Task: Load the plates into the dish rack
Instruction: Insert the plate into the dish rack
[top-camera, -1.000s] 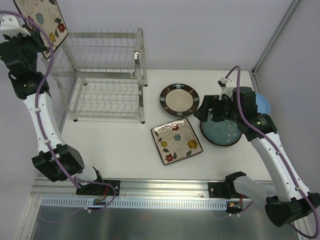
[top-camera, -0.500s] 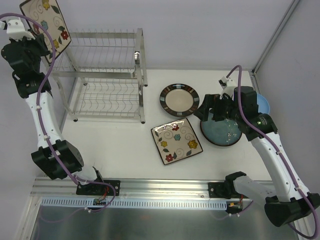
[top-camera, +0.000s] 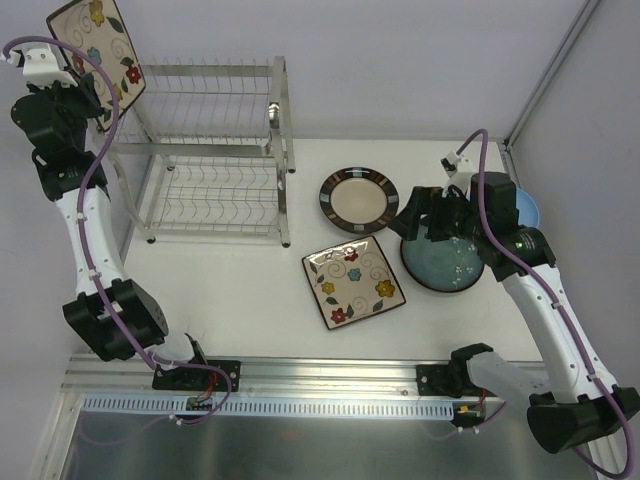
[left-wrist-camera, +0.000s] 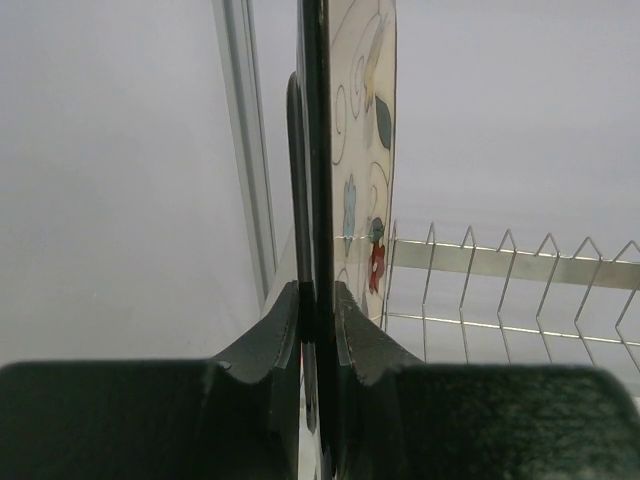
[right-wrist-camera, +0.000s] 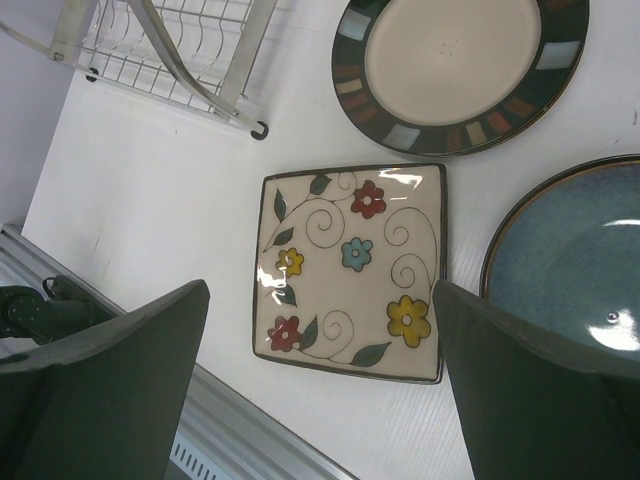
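1. Plates lie on the table (top-camera: 230, 290) in the top view, and one more is in the air. The left gripper (top-camera: 92, 97) is closed on the lower edge of a raised square plate (top-camera: 95, 42), which is tilted, above the far left corner of the dish rack (top-camera: 210, 70).
2. The dish rack stands at the far left corner of the table, and I see no plate in its slots.
3. A round dark-rimmed plate (top-camera: 359, 200) lies just right of the rack. A flat square plate (top-camera: 354, 282) lies near it, closer to the near edge. A teal plate (top-camera: 450, 268) lies toward the right edge, and a light blue plate (top-camera: 527, 208) is partly hidden behind the right arm.
4. The right gripper (top-camera: 425, 215) hangs over the left rim of the teal plate with jaws wide apart, holding nothing.
5. In the left wrist view the raised square plate (left-wrist-camera: 358, 150) is seen edge-on and upright. Both fingers (left-wrist-camera: 278, 325) press on its dark edge. The wire slots of the dish rack (left-wrist-camera: 500, 258) show behind it on the right.
6. In the right wrist view the two fingers (right-wrist-camera: 110, 380) stand far apart. The flat square plate (right-wrist-camera: 350, 270) lies on the table below them, apart from both. The round dark-rimmed plate (right-wrist-camera: 460, 70) is beyond it, the teal plate (right-wrist-camera: 570, 260) is at the right, and a foot of the dish rack (right-wrist-camera: 258, 128) is at the upper left.
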